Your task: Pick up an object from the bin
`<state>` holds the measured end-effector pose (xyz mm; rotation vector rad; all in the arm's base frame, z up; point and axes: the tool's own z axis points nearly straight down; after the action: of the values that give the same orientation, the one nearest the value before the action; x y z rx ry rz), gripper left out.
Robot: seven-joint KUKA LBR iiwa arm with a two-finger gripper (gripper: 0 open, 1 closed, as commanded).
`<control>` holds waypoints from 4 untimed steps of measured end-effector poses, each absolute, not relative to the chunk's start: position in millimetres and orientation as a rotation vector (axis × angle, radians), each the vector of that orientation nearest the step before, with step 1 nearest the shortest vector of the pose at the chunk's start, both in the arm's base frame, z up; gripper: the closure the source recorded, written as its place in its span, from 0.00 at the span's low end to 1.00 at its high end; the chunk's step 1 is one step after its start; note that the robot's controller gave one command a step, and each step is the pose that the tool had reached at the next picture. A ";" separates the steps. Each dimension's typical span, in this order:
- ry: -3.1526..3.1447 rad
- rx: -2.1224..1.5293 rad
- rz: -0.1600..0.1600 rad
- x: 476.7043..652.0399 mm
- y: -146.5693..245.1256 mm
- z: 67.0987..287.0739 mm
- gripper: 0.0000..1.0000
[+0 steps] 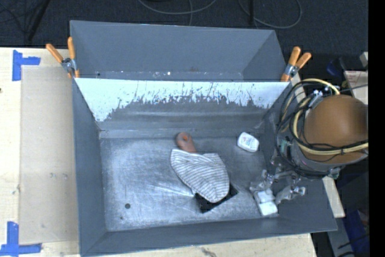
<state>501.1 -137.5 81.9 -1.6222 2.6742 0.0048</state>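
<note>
I looked down into one grey metal bin (pixel 84 147); its sloping walls were smooth, the far wall and the flat floor scuffed and scratched to a pale, streaky sheen. On the floor I counted four loose things, plus one doubtful one. Near the middle lay one striped cloth (pixel 201 173), soft and crumpled, with fine grey and white stripes, bunched into a rough rounded heap; one dark piece (pixel 212 202), flat and black, stuck out from under its near right edge, touching it. Just beyond the cloth's far left corner sat one pinkish-brown lump (pixel 185 141), small, rounded and smooth. To the right of that, apart from the cloth and close to the right wall, lay one white piece (pixel 247 141), small and rounded with a dark mark on it.

The arm came in from the right under a glossy domed orange cover (pixel 337 123), looped round with black and yellow cables (pixel 295 123). Below it the metal gripper (pixel 269 194) hung low over the near right corner of the floor, right of the cloth and not touching it; I could not tell whether it was apart or together. One small pale block (pixel 267 208) showed at its near tip; I could not tell whether the gripper held it or it lay on the floor.
</note>
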 end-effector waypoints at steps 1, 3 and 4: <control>2.681 -1.630 0.004 500.0 -138.1 91.1 1.00; 2.689 -1.630 0.010 499.1 -137.2 105.4 1.00; 2.691 -1.629 0.012 498.4 -136.7 126.5 1.00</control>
<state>498.4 -136.7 126.5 -1.6289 2.6908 0.0122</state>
